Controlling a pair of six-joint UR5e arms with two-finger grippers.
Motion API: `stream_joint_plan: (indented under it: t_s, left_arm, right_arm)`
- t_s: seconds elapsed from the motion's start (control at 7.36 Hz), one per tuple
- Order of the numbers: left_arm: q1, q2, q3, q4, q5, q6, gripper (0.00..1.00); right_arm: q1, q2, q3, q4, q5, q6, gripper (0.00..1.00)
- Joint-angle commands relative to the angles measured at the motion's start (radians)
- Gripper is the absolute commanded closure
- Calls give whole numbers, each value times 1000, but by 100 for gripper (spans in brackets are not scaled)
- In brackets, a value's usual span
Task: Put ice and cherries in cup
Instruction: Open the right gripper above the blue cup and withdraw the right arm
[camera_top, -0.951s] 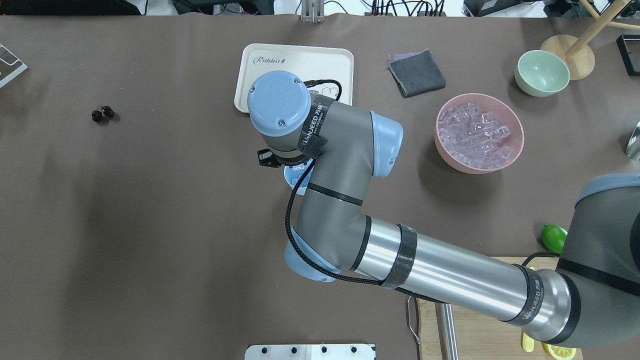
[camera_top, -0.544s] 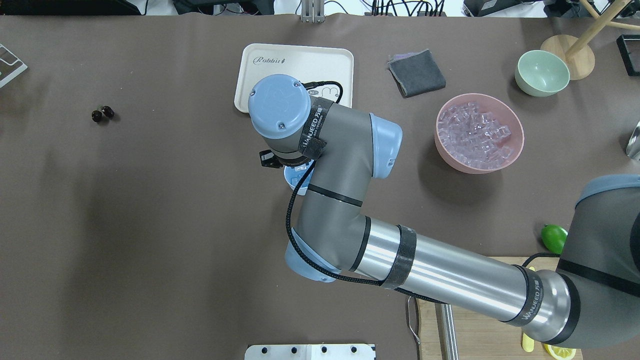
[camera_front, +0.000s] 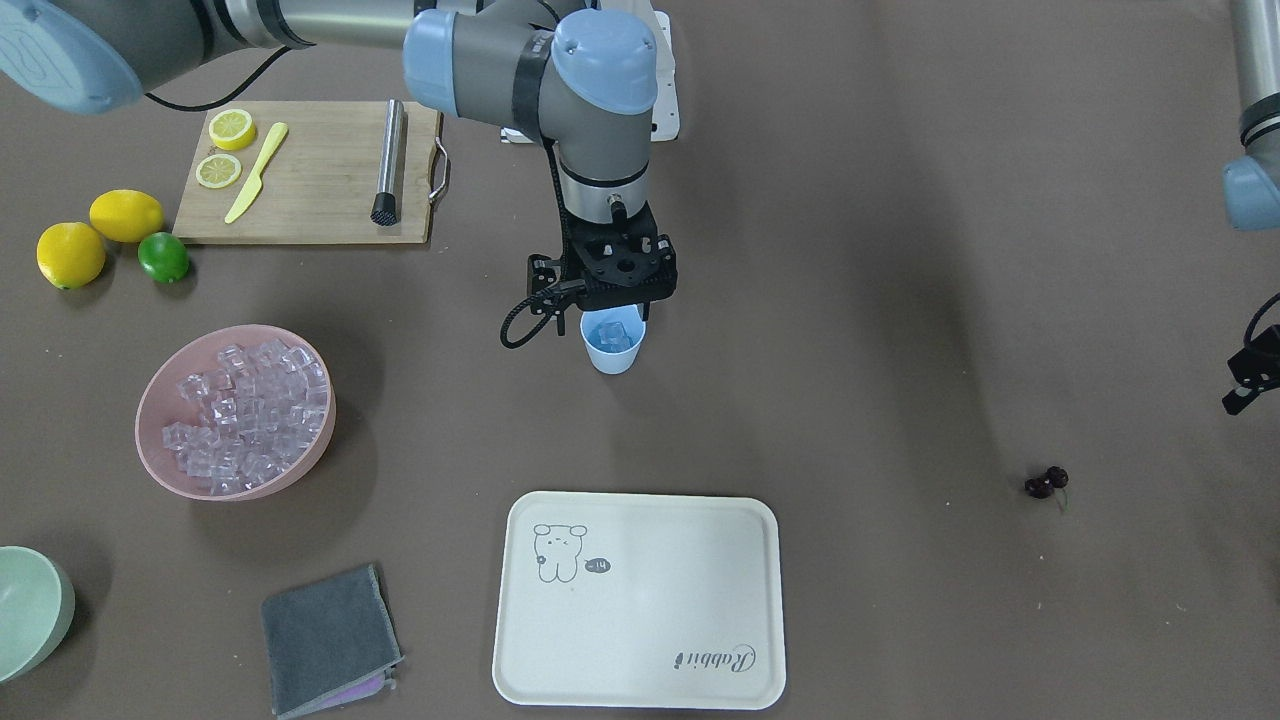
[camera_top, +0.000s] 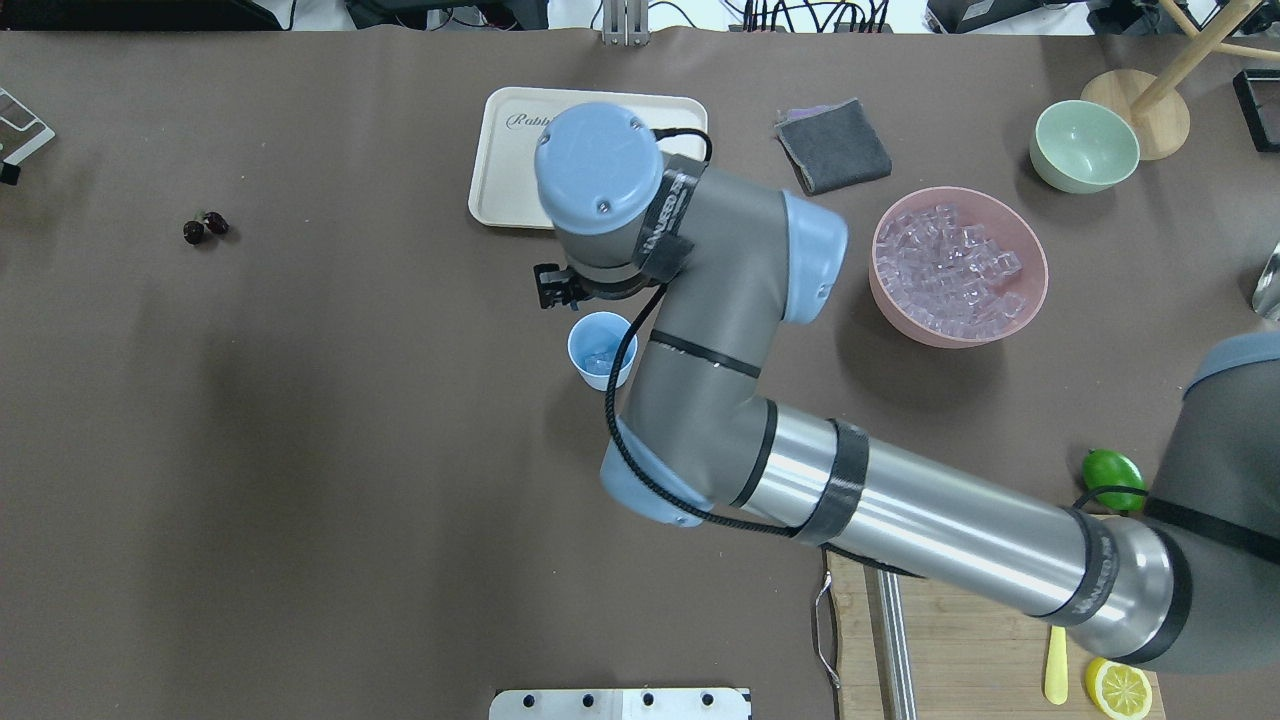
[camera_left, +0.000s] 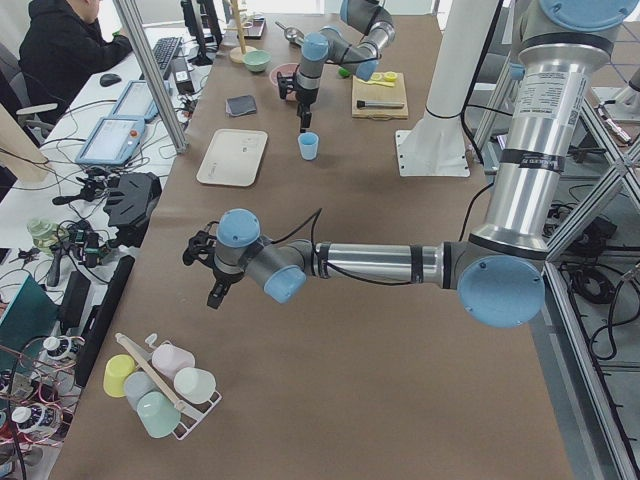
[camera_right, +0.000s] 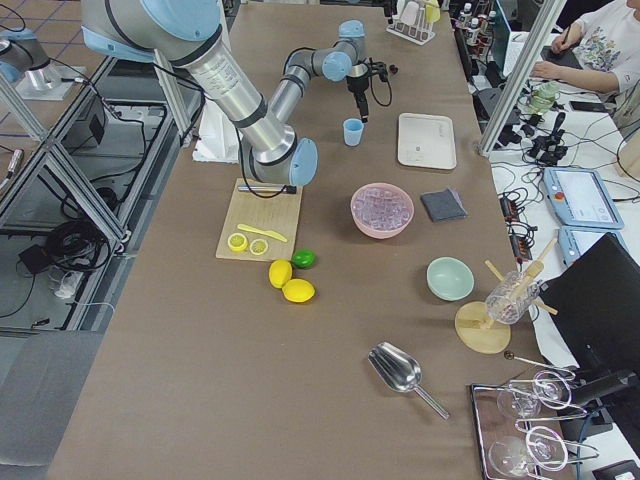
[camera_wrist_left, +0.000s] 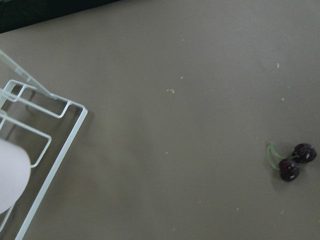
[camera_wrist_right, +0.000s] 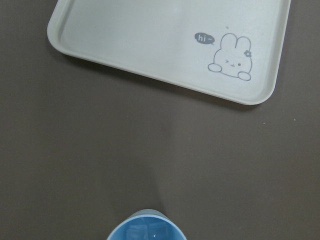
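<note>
"Well, in the front view, where is the right gripper (camera_front: 614, 292)?"
"Just above the cup (camera_front: 612, 352), which holds ice (camera_front: 612, 335). Whether its jaws are apart cannot be told."
"Overhead?"
"The cherries (camera_top: 205, 228) lie far left of the cup. A bowl (camera_top: 1035, 300) of ice sits right of it."
"And the left view?"
"The left gripper (camera_left: 208, 270) hangs far from the cup, and its state cannot be told."

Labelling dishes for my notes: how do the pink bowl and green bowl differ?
The pink bowl is wider than the green bowl. The pink bowl holds ice; the green bowl looks empty. The pink bowl stands nearer the cup than the green bowl. Both are round and upright.
</note>
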Motion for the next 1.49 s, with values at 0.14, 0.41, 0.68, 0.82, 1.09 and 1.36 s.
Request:
stream_joint_plan:
  t_s: [0.14, 0.41, 0.68, 0.82, 1.09, 1.36]
  left_arm:
    - [192, -169, 58, 39, 6, -166, 2]
    - [295, -196, 91, 31, 166, -208, 2]
    - [300, -185, 128, 25, 170, -199, 2]
    - [300, -193, 146, 26, 175, -198, 2]
    - [297, -196, 172, 29, 210, -196, 3]
    - [297, -201, 195, 28, 210, -202, 4]
  right_arm:
    - [337, -225, 263, -66, 335, -257, 1]
    - [538, -407, 343, -123, 423, -607, 1]
    - [684, -565, 343, -117, 472, -899, 1]
    - [744, -636, 343, -106, 483, -1035, 1]
    - [800, -701, 342, -102, 492, -1137, 1]
    - [800, -704, 342, -100, 488, -1156, 1]
